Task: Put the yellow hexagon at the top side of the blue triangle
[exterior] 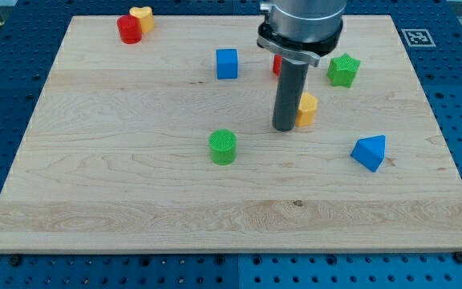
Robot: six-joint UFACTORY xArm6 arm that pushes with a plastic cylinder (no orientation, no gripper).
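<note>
The yellow hexagon [307,109] sits right of the board's middle, partly hidden by my rod. My tip [285,128] rests on the board touching or nearly touching the hexagon's left side. The blue triangle [370,152] lies lower right of the hexagon, about a block's width below and well to the right of it.
A blue cube [227,63] is upper middle. A green star-shaped block [343,70] is upper right. A red block [277,65] peeks out behind my rod. A green cylinder [223,147] is at centre. A red cylinder [128,30] and a yellow heart-like block [143,17] touch at upper left.
</note>
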